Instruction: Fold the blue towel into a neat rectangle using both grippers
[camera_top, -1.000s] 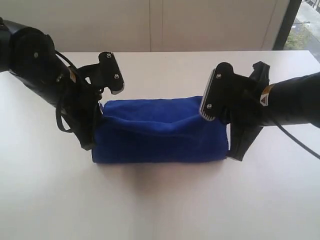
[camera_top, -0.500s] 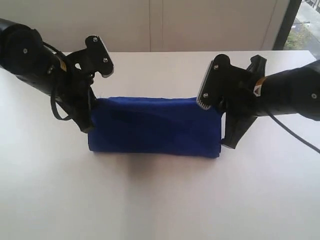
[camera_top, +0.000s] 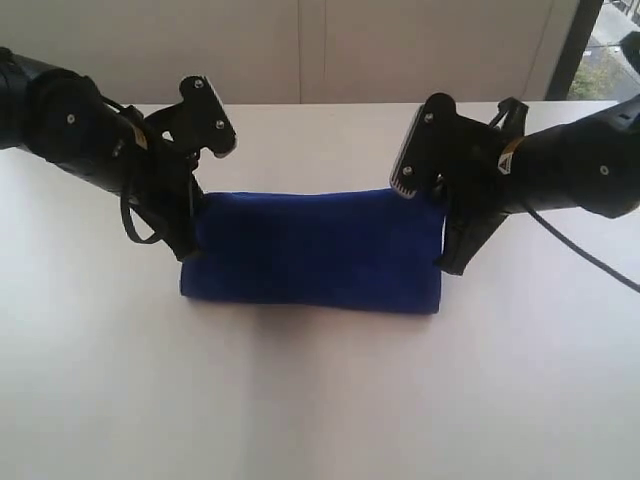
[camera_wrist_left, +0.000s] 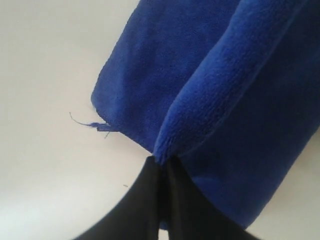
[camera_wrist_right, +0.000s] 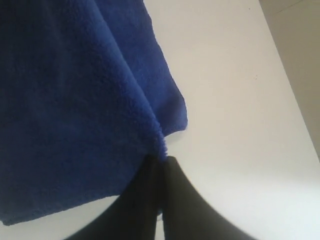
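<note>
The blue towel (camera_top: 315, 250) hangs doubled over between the two arms, its lower fold resting on the white table (camera_top: 320, 400). My left gripper (camera_top: 192, 222) is shut on the towel's left upper corner; in the left wrist view the black fingers (camera_wrist_left: 150, 195) pinch a thick fold of the towel (camera_wrist_left: 225, 85), and a loose thread (camera_wrist_left: 92, 124) sticks out from a lower corner. My right gripper (camera_top: 445, 232) is shut on the right upper corner, where the fingers (camera_wrist_right: 150, 200) clamp the edge of the towel (camera_wrist_right: 70, 110).
The white table stretches around the towel on all sides. A pale wall (camera_top: 320, 50) stands behind the table's far edge, and a window (camera_top: 610, 50) shows at the top right.
Both grippers have carried the towel's upper edge away from the camera. The sagging top layer has pulled flat, and the towel's visible face is shorter.
</note>
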